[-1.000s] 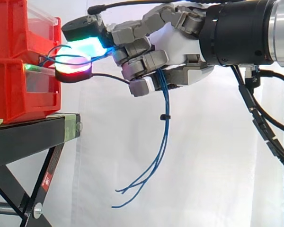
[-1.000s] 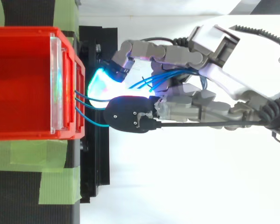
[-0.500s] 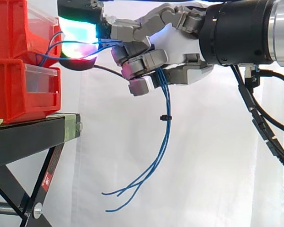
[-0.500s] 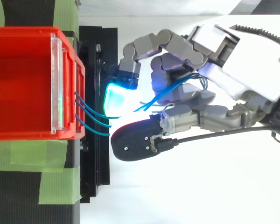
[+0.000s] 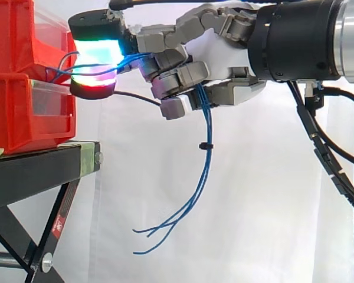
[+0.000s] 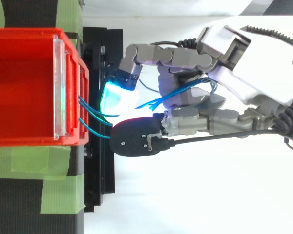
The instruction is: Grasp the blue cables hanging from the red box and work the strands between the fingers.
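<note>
Several strands point(image 5: 207, 121) through curled robot hand point(image 5: 224, 56)

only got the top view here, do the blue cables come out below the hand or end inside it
observer: They come out below. In the side view the blue cables hang down from under the hand, their loose ends free in the air.
operator: anything on the hanging part
observer: A small black tie wraps the strands a little below the hand.
operator: where do they leave the box
observer: Two bins are stacked; the strands leave about where the upper red bin meets the lower red bin.
</note>
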Action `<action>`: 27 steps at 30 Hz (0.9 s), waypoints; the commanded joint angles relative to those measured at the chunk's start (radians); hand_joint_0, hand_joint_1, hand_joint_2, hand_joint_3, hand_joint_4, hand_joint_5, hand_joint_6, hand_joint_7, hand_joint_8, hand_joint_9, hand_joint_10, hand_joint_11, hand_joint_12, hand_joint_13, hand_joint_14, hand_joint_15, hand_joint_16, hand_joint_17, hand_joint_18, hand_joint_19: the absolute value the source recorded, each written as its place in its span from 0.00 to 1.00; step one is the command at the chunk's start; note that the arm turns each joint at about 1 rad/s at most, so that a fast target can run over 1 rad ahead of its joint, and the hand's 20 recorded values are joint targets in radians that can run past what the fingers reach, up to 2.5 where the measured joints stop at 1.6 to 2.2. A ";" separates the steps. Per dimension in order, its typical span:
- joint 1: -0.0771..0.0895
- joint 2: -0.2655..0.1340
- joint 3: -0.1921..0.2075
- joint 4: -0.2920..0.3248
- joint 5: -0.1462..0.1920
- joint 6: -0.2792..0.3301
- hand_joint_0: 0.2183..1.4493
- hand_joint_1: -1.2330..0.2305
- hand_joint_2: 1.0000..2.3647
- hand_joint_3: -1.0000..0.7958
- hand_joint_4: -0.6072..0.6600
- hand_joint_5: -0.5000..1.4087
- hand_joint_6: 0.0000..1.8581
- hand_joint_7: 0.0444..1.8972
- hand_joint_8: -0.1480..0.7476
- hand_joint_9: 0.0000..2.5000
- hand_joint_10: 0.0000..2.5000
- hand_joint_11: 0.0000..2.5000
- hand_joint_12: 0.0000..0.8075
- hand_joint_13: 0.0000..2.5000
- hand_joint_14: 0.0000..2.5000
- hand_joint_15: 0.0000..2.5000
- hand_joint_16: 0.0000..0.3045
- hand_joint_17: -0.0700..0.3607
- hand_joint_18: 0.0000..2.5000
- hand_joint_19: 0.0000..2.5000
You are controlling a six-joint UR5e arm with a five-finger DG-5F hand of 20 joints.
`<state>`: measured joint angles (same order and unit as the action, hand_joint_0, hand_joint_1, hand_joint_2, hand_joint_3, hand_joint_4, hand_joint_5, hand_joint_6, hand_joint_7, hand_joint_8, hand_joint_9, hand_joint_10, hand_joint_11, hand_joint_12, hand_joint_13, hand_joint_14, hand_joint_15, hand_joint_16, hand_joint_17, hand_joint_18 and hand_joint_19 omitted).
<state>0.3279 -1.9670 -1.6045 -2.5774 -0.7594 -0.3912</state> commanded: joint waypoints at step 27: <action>0.000 0.000 0.000 0.011 0.000 -0.005 0.75 0.41 0.01 0.30 0.72 0.49 0.01 0.63 0.59 0.27 1.00 0.99 0.52 0.40 1.00 0.53 0.15 0.40 0.55 0.51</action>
<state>0.3282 -1.9669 -1.6045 -2.5664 -0.7590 -0.3957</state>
